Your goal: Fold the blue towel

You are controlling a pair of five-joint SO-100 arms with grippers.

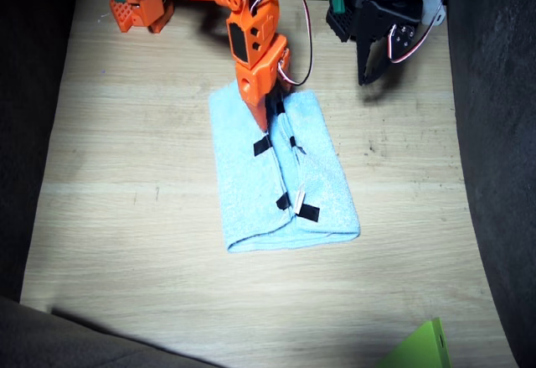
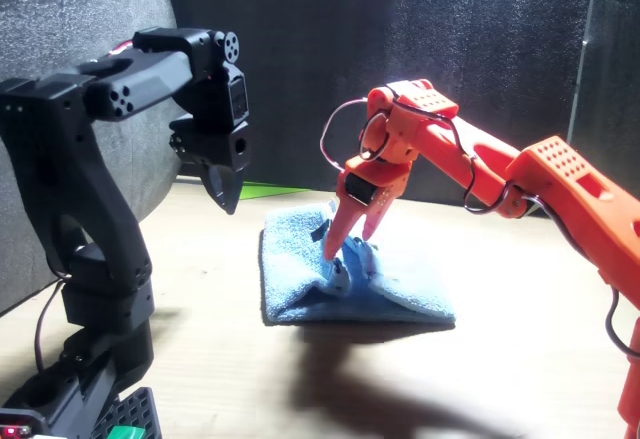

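The towel [image 1: 289,179] lies mid-surface, already doubled, with both taped edges meeting in a seam along its middle and a rounded fold at the end nearest the fixed camera. Expect it to handle as soft, light terry: it will sag and drape from any pinch, cling a little to itself, and cannot be broken, so take it by a taped edge or a corner, where the layers are thin enough to pinch cleanly.

Your right gripper [image 2: 350,244] stands on the seam at the far end of the towel, fingers [image 2: 336,237] parted and pointing steeply down, one tip pressing into the cloth, nothing clamped between them. The right arm reaches in from its base with the elbow high and the wrist bent downward over the towel.

Your left gripper [image 2: 226,197] hangs above the wooden surface [image 1: 126,217], clear of the towel, folded back near its base; its fingers look drawn together and empty.
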